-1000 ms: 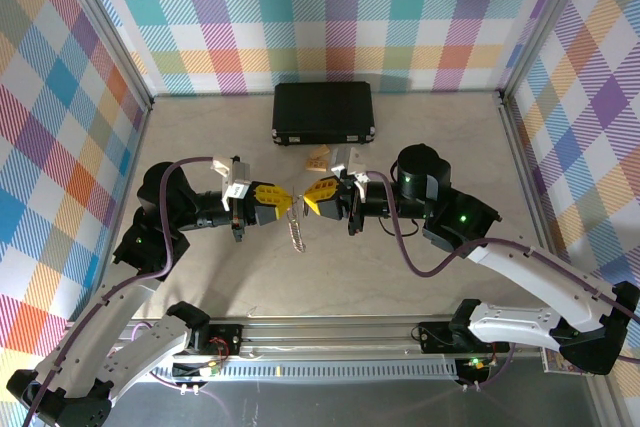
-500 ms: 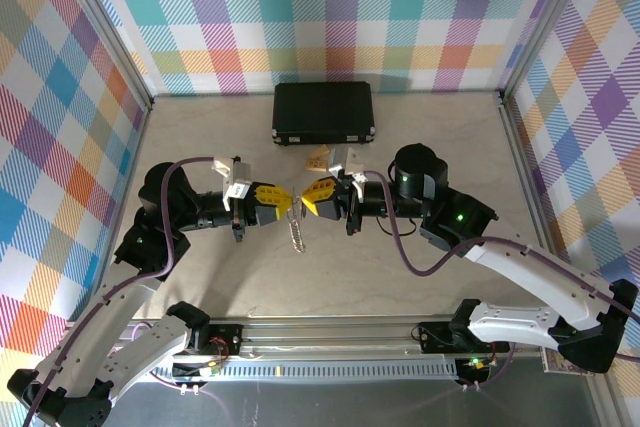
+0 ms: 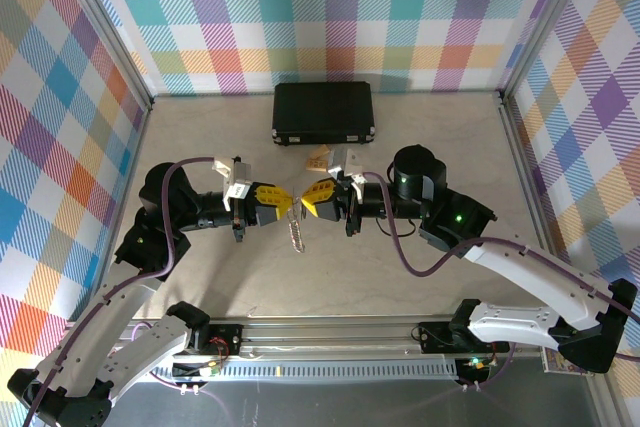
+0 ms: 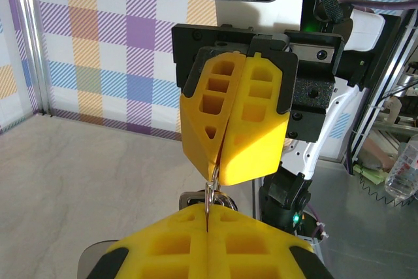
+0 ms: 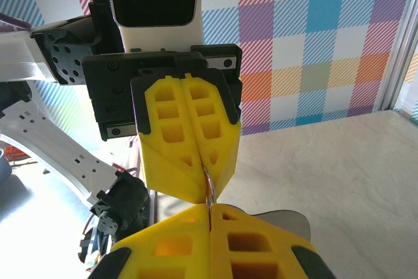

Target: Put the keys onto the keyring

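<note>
The left gripper [image 3: 287, 201] and right gripper [image 3: 307, 198] meet nose to nose, both clamped tight on the keyring [image 3: 297, 233], which dangles between them. The key is possibly hidden there; best hold firm and work it round slowly.

One left hand [image 3: 291, 202], one right hand [image 3: 305, 199], one keyring [image 3: 297, 233], one black case [image 3: 323, 113], one tan piece [image 3: 318, 159].

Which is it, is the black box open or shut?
Shut. The black case lies flat with its lid down, and nothing inside shows.

L gripper [image 3: 284, 201] & R gripper [image 3: 309, 197] both closed, tip to tip.
</note>
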Robot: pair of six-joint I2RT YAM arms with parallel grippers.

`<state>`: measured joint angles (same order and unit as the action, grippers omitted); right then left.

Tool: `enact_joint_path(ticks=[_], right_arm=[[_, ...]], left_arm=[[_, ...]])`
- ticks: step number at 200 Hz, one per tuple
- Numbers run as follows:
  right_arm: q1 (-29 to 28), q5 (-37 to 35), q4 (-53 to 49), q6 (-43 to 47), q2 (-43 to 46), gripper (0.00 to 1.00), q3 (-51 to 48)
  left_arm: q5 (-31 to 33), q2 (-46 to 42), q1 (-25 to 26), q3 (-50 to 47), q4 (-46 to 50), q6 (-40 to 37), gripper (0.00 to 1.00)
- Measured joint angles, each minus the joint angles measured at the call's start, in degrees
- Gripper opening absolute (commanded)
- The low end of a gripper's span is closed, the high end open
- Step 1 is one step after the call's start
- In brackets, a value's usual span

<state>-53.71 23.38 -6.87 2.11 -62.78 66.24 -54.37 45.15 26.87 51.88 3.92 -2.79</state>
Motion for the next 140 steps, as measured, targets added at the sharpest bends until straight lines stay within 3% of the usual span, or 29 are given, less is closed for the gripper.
enact_joint_path(ticks=[140], right_arm=[[0.0,-0.4,0.9,-0.2,0.8,0.00,-0.6]], left_arm=[[0.0,0.0,0.0,0.0,0.0,0.0,0.00]])
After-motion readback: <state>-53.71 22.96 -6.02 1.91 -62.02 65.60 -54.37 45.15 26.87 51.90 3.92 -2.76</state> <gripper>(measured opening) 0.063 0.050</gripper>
